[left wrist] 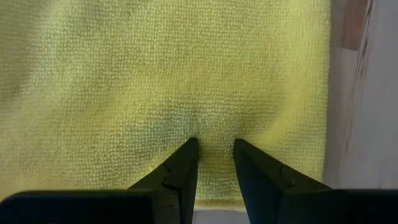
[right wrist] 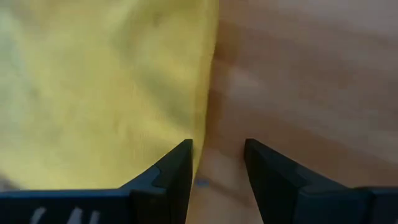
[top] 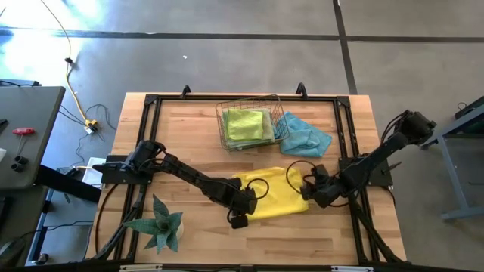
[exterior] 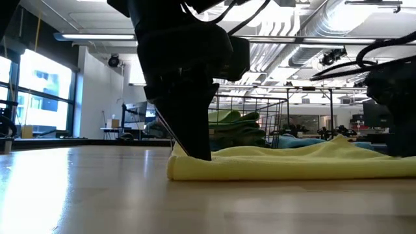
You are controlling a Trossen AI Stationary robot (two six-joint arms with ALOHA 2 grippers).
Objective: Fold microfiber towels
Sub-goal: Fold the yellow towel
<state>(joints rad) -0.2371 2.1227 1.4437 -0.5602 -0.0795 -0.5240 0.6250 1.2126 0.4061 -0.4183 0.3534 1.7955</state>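
Your table (top: 189, 136) carries the whole job: a wire basket (top: 249, 125) at the far middle holding green towels (top: 246, 123), a blue towel (top: 306, 134) crumpled just beside it on the right, and the yellow towel (top: 276, 194) lying flat near the front, between your two arms. A plant (top: 160, 223) sits at the front left, well clear.

Now the relation that matters: the yellow towel's long axis runs left to right, and you have one gripper at each end. Your left gripper (left wrist: 214, 146) is down on the towel's left front corner, fingers a little apart and pressed into the cloth, a small pucker between the tips. Your right gripper (right wrist: 217, 149) straddles the right edge, fingers apart, one tip over yellow, the other over bare wood. Neither has pinched anything shut that I can see.

Both arms look equally close to their own end, so I judge this a two-handed fold, lifting the front edge away toward the basket.

The low view gives you what the overhead cannot: the towel (exterior: 292, 166) already lies doubled with a rolled left edge, humped toward the right, and the left fingers (exterior: 192, 130) touch the cloth at that edge.
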